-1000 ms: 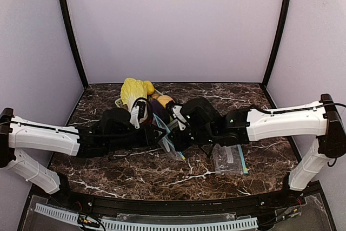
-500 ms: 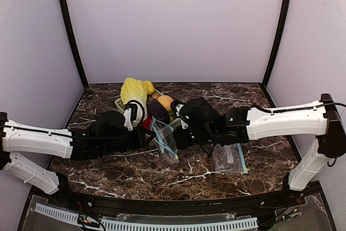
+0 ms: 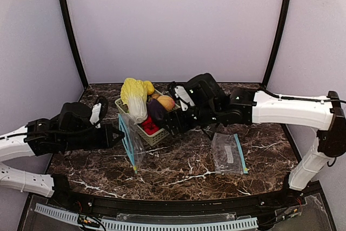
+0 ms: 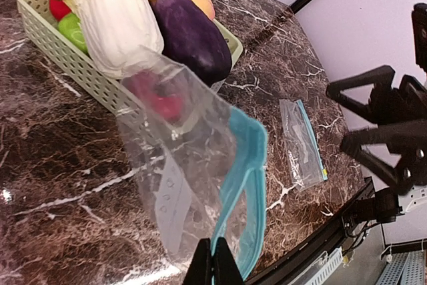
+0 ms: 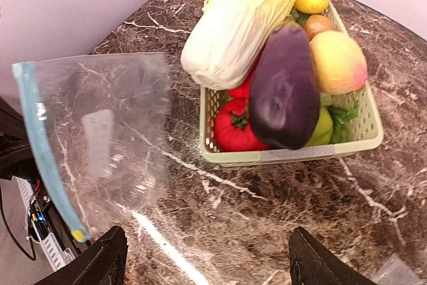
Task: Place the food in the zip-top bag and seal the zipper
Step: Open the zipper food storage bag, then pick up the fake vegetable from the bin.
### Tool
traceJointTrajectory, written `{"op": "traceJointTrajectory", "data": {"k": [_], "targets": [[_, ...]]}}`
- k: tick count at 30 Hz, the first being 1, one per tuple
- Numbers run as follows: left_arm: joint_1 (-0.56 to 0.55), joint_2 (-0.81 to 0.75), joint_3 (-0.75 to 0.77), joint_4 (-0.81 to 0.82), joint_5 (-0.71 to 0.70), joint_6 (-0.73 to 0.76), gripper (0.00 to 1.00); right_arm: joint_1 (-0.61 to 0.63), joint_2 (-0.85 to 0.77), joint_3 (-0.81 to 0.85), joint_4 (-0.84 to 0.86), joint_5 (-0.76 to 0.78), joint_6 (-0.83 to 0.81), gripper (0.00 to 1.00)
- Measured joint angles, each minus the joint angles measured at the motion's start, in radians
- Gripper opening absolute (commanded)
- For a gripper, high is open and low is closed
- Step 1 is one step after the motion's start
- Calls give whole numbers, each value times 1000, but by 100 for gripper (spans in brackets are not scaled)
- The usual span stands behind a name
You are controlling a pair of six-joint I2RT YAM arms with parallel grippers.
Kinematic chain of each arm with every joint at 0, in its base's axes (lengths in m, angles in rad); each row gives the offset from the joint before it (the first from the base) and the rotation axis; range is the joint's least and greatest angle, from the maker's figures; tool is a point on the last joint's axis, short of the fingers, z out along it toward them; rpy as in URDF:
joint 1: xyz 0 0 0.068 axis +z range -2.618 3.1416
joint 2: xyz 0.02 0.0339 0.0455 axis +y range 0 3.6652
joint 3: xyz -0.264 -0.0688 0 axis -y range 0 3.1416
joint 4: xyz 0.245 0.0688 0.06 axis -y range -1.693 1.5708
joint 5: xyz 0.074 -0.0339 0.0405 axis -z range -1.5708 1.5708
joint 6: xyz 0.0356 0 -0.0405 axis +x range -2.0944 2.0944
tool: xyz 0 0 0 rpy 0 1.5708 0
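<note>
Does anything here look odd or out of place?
Mildly. The basket is overfilled: the cabbage and eggplant lie on top, overhanging its rim. A spare zip-top bag lies flat on the table, apart from the bag the left gripper holds.

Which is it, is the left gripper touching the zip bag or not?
Touching. The left wrist view shows the left gripper pinched shut on the blue zipper edge of the zip bag.

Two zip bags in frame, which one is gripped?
The left bag, hanging from the left fingers beside the basket. The other bag lies flat on the table, untouched.
</note>
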Motion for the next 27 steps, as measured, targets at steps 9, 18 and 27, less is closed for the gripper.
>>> {"op": "traceJointTrajectory", "data": {"k": [9,18,27], "targets": [[10,-91,83,-303,2,37,1,-134,171,275,-128,-55,-79,91],[73,45,65,-258,77,115,1,-161,446,561,-236,-65,-137,91],[159,118,-32,-50,198,142,1,-183,651,745,-310,-64,-163,89]]}}
